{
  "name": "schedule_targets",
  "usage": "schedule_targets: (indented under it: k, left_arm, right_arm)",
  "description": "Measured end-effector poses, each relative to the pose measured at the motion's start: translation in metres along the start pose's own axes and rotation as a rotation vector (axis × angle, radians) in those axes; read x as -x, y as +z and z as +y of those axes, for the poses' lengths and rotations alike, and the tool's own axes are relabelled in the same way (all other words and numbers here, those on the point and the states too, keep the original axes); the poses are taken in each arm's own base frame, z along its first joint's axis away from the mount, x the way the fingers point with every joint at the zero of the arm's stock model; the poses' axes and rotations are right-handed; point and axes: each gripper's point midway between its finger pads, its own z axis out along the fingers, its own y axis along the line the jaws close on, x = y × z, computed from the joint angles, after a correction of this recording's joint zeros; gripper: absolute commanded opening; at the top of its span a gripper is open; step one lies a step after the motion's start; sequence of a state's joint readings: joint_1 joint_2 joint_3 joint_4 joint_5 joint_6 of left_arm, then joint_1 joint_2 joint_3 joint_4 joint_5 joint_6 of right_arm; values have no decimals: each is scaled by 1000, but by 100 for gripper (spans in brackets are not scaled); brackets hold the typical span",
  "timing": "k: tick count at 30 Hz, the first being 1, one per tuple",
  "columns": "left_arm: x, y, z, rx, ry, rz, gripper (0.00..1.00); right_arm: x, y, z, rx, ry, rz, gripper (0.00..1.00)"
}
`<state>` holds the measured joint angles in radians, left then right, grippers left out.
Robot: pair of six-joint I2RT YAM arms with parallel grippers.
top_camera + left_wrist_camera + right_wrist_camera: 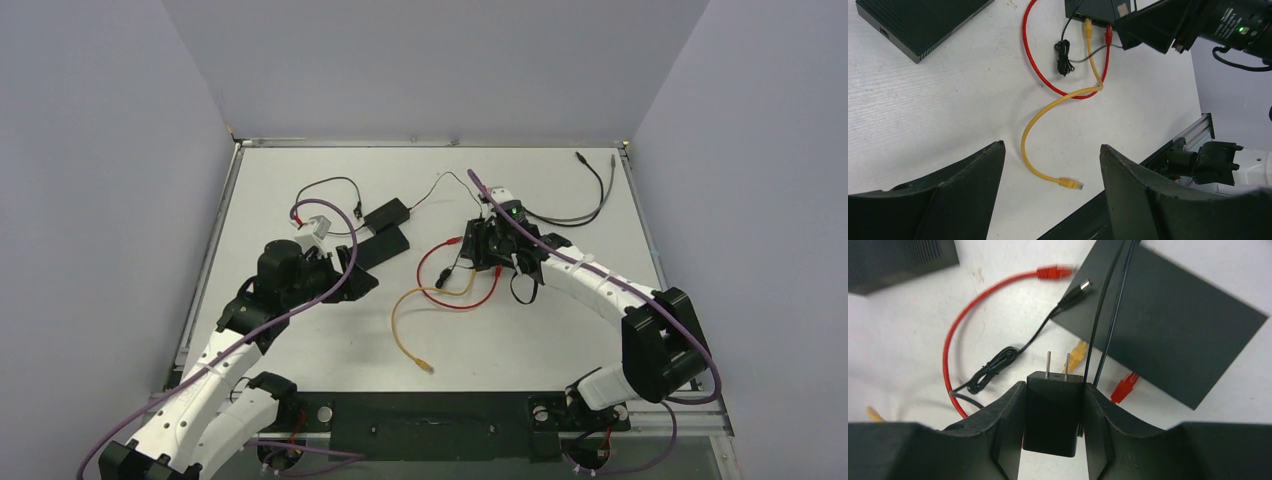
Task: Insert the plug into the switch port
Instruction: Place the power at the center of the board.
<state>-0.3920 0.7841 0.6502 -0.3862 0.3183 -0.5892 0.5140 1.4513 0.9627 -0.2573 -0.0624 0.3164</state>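
The black switch [1168, 335] lies mid-table, under my right gripper [497, 243]. A yellow cable and a red cable each have one end plugged into its side, seen in the left wrist view [1088, 27]. The yellow cable's loose plug [1070, 183] lies near the front edge [425, 367]. The red cable's loose plug [1055, 273] lies left of the switch. A black barrel plug [1075, 292] rests at the switch's corner. My right gripper [1053, 390] is shut on a black two-prong power adapter [1053, 410]. My left gripper [1052, 150] is open and empty above the yellow cable.
A flat ribbed black box [918, 22] lies left of centre [385, 245], with a small black adapter [388, 212] behind it. A black cable [590, 195] curls at the back right. A black rail [420, 420] runs along the front edge.
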Motion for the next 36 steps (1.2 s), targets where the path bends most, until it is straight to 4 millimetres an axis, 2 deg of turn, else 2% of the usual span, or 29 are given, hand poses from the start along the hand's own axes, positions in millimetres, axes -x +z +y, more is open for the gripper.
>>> schedule_targets:
  k: [3,7,9,11,12,15,17,22,29,33,36]
  left_arm:
    - [-1,1,2,4,-3,6,67]
    - [-3,3,4,12,-7,15,68]
    - [-4,4,5,15,-9,17,67]
    - [-3,4,6,17,-11,16,67]
    - [-3,4,6,18,-12,16,67]
    - [-3,4,7,21,-13,16,67]
    - [-3,4,7,21,-13,16,68]
    - [-3,4,8,23,-14,15,68]
    - [-7,5,10,21,-18,26,68]
    - [-7,5,8,12,-19,31,68]
    - [-9,5,7,4,-19,37,68]
  right_arm:
    - [-33,7,4,42,-24,82,10]
    - [-56,20,14,71,-49,141,15]
    - [-65,28,17,73,-56,164,21]
    - [-73,34,18,70,-63,183,30]
    - [-75,35,18,66,-64,188,37]
    - [-74,38,15,44,-58,182,52]
    - [-71,39,13,22,-53,168,67]
    - [-60,32,6,-48,-64,117,71]
    - [-28,6,17,-57,-74,-11,72]
    - [-36,0,18,-76,-63,-21,72]
    - [-53,-6,8,-124,-58,-6,72]
